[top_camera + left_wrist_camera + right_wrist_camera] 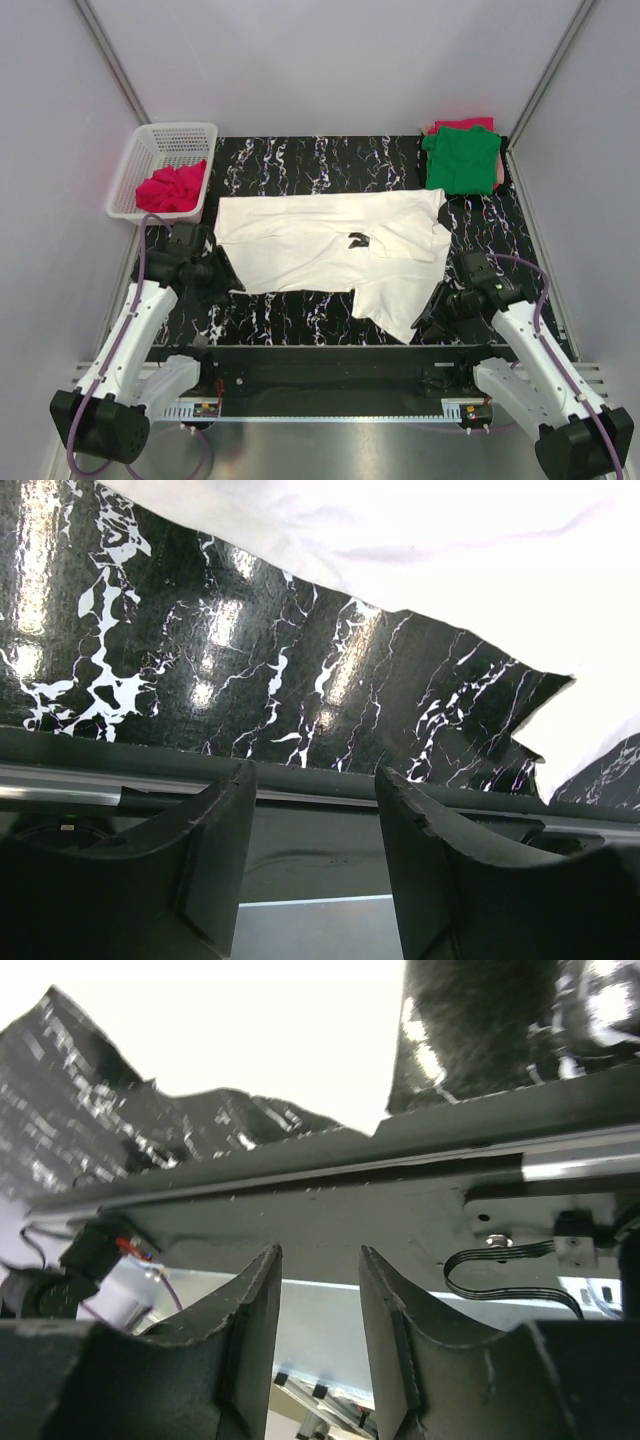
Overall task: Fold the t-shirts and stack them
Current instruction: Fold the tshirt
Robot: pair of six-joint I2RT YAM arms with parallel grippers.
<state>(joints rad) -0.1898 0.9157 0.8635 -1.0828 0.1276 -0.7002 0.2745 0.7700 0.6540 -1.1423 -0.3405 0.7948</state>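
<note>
A white t-shirt [320, 250] lies spread on the black marbled mat [300, 160], with one flap reaching toward the near edge at the right. My left gripper [228, 280] sits by its near left corner, open and empty; its wrist view shows the gripper [315, 780] off the cloth and the white t-shirt [450, 540] beyond. My right gripper [430, 312] is beside the near right flap, also open with nothing in it [320, 1255]; the white t-shirt [250, 1030] lies ahead. A folded green t-shirt [462, 160] rests at the back right on pinkish-red cloth [462, 124].
A white basket [135, 170] at the back left holds a crumpled pinkish-red t-shirt [172, 188]. A small dark mark [357, 240] shows on the white shirt's middle. A metal rail [320, 405] runs along the near edge. Grey walls close in both sides.
</note>
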